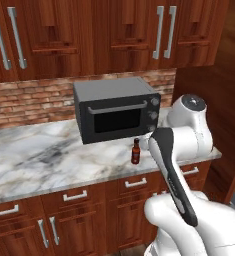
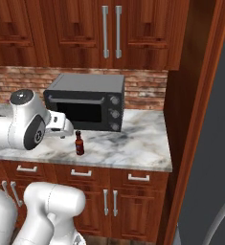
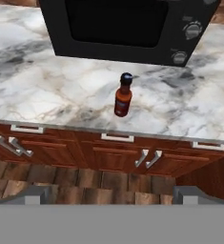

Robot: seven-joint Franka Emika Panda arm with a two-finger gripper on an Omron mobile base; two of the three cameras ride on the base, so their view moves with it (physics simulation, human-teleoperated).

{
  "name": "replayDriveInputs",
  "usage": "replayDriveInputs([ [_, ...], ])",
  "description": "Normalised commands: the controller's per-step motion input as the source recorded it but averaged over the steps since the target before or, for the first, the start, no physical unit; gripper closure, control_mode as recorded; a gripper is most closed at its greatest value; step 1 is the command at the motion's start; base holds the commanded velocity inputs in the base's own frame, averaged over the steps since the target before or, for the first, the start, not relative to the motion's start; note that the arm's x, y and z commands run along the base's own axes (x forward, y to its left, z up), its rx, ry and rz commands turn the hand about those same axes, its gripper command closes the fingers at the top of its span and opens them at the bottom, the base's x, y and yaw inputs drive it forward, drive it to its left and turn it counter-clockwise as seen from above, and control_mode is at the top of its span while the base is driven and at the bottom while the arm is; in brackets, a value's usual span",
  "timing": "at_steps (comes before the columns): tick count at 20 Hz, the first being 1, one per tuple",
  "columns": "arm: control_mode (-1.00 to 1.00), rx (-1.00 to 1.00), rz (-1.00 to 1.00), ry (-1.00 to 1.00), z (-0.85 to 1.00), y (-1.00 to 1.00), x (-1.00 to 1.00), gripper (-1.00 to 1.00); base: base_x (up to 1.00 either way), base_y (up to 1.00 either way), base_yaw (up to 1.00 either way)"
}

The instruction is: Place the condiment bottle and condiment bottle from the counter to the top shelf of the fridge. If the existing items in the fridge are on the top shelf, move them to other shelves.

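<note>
Condiment bottle [image 3: 123,99] stands at twelve o'clock before my gripper [image 3: 112,194]; jaws wide, empty; a clumsy approach could topple it.

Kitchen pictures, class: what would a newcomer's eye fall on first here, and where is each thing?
A small condiment bottle stands upright and alone on the marble counter, just in front of the dark toaster oven. The robot's white arm fills the near foreground, its open gripper back over the floor, short of the bottle.

The white arm [image 1: 181,150] stood folded at the elbow, forearm reaching forward. The gripper [image 3: 111,194] pointed forward and down, its two fingertips [image 3: 37,194] spread wide, holding nothing.
</note>
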Motion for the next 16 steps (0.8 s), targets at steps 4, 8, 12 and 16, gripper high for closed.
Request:
replayDriveInputs([
  [4,-1.00,0.01,-0.06,0.02,-0.63,0.00,0.48,-1.00,0.00,0.00,0.00],
  [8,-1.00,0.01,-0.04,0.02,-0.55,0.00,0.43,-1.00,0.00,0.00,0.00],
  [12,-1.00,0.00,0.00,0.00,-0.40,0.00,0.44,-1.00,0.00,0.00,0.00],
  [16,-1.00,0.01,0.00,0.00,-0.38,-0.03,0.50,-1.00,0.00,0.00,0.00],
])
